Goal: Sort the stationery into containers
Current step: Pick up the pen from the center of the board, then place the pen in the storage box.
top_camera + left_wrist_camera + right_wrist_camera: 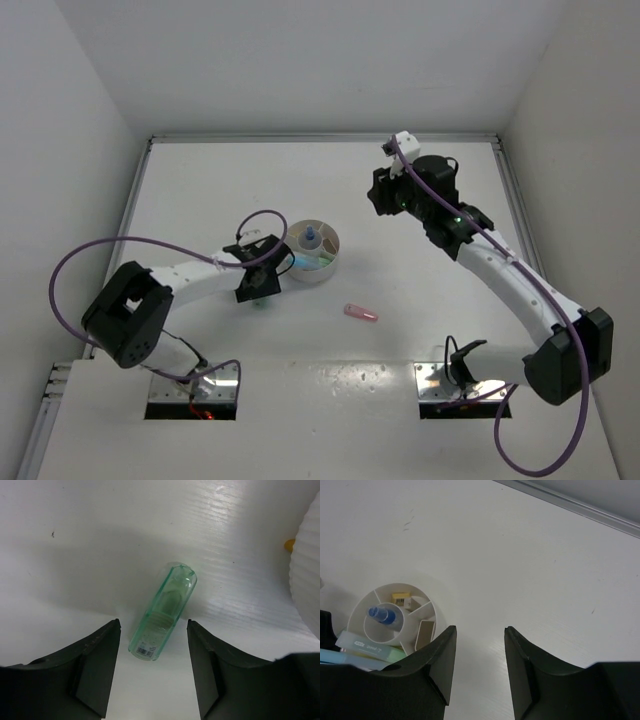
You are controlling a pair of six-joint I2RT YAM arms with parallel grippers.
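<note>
Left jaws: wide open, gripping nothing, one either side of the mint green bar (162, 611) lying flat on the table (200, 180).
Right jaws: parted, empty, hovering near the dish (395, 585).
Pink bar (361, 313): on the table, apart from the dish.

Mint-green bar (162, 612) flat beside partly filled white dish (318, 276); pink bar (361, 313) apart.
</note>
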